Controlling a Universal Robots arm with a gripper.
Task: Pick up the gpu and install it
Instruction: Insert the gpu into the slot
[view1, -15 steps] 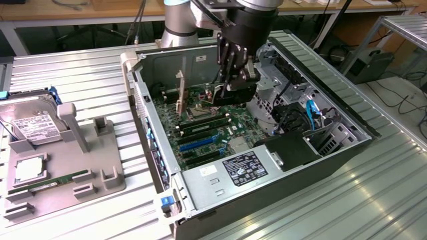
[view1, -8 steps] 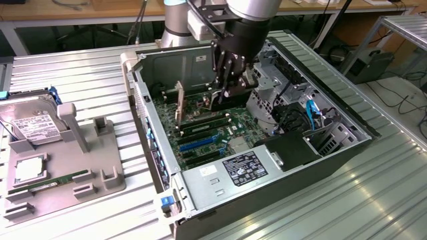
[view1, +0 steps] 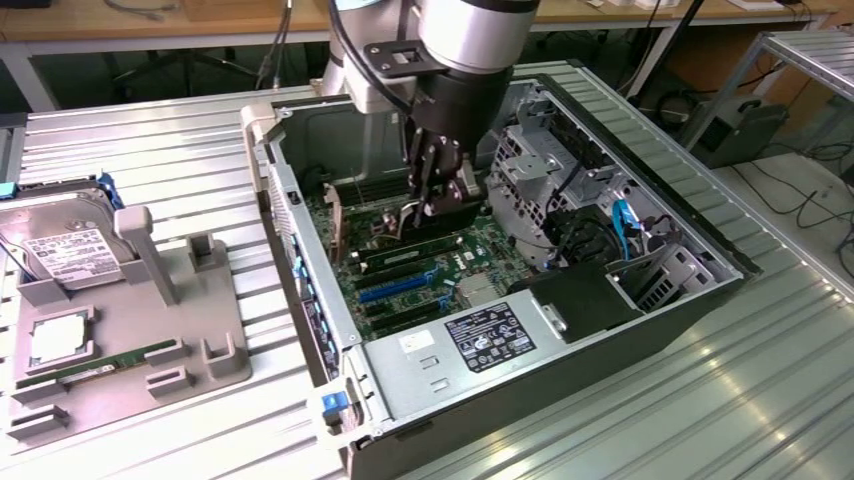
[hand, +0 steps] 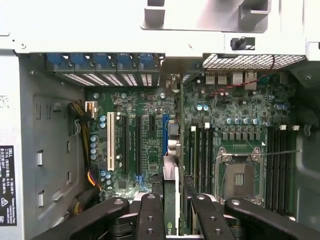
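My gripper (view1: 434, 205) reaches down into the open computer case (view1: 307, 260), over the motherboard (view1: 414, 280). It is shut on the gpu (hand: 171, 192), a thin card that the wrist view sees edge-on between the two black fingers (hand: 150, 215). In that view the card's edge lines up with the blue expansion slot (hand: 165, 135) on the green board. In the exterior view the gpu (view1: 400, 248) hangs dark and narrow below the fingers, just above the row of slots. Whether it touches the slot I cannot tell.
A grey holder tray (view1: 120, 350) at the exterior view's left carries a hard drive (view1: 60, 255), a square chip and a green memory stick (view1: 100, 365). Inside the case, the drive cage (view1: 534, 170) sits close beside the gripper, the labelled power supply (view1: 487, 335) further off.
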